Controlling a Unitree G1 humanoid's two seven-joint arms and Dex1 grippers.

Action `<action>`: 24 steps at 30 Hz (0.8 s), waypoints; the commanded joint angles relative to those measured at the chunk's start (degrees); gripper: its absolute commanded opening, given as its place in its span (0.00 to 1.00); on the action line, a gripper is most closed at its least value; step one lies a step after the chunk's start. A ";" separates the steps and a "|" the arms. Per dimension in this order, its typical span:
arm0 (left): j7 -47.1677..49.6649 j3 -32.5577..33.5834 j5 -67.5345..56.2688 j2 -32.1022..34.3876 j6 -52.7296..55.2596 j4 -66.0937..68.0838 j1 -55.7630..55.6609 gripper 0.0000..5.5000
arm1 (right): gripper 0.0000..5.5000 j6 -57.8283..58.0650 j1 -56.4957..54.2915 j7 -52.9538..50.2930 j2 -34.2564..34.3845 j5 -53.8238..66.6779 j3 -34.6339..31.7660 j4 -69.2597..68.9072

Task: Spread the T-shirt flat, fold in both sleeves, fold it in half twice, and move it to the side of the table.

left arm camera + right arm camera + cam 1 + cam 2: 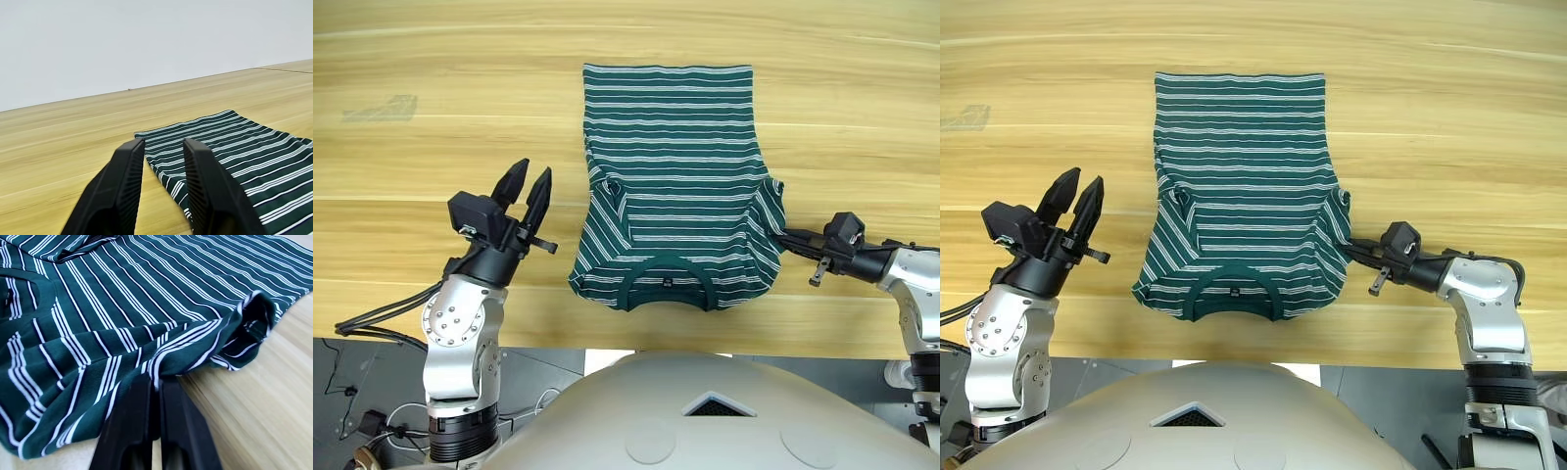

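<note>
T-shirt (671, 147) fold hides R gripper (783, 236) tips; L gripper (532, 172) spread.

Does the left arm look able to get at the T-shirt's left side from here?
Probably yes: the left gripper sits beside the T-shirt, jaws open, only bare table between them.
</note>
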 commanded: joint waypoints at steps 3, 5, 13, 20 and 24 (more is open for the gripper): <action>-0.94 -0.67 0.89 0.16 -0.63 -0.01 0.72 0.27 | 0.03 1.16 0.03 0.00 -1.37 0.68 -0.75 -4.60; -1.04 -0.88 0.98 0.18 -0.75 0.06 0.72 0.27 | 0.03 1.37 0.04 -0.04 -1.28 0.46 -0.43 -5.57; -0.37 -1.41 1.92 -0.20 -0.49 1.37 -0.24 0.27 | 0.03 6.25 -3.12 -4.30 1.48 -0.65 2.64 -8.73; -0.32 -2.85 3.34 -0.43 -0.80 2.12 0.35 0.27 | 0.03 9.92 -4.16 -7.24 3.13 -1.95 6.85 -10.85; -0.31 -3.54 4.01 -0.49 -0.97 2.11 0.92 0.27 | 0.03 11.35 -4.47 -7.55 2.96 -2.60 8.43 -11.39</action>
